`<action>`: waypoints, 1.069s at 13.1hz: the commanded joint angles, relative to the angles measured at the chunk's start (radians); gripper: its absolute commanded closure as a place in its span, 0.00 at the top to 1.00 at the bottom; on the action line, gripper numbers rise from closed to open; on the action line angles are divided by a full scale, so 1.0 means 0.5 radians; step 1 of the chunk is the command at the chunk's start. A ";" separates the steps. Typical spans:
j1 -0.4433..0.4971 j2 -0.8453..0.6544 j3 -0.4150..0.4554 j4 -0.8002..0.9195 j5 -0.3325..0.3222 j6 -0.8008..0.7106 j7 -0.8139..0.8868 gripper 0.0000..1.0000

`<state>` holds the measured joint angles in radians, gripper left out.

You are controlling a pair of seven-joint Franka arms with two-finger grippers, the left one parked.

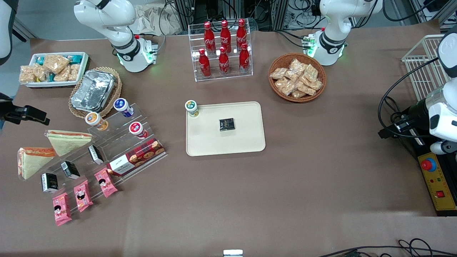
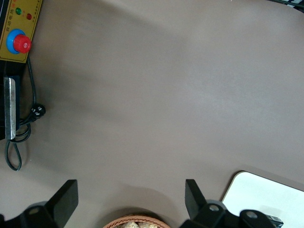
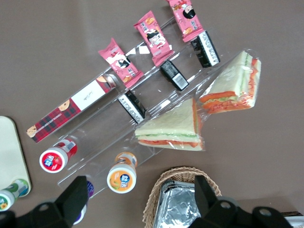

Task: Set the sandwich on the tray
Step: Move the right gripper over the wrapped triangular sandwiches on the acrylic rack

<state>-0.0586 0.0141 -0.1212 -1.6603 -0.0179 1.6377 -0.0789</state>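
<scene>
Barely begun, with the sandwich lying untouched on the counter at the working arm's end, the gripper hovering spread and empty nearby, and the tray, well apart, awaiting pickup, carry and set-down.

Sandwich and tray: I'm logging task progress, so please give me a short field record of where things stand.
sandwich: on the table beside the acrylic stand, not on the tray
tray: holds a black packet; green-lidded cup at its corner
gripper: open, empty, high up near the sandwiches
step: grasp not yet begun
</scene>
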 commanded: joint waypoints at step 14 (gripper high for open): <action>-0.039 0.290 -0.227 0.029 -0.007 0.372 0.761 1.00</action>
<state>-0.0752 0.1221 -0.2208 -1.6612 -0.0179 1.7914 0.2176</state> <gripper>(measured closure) 0.000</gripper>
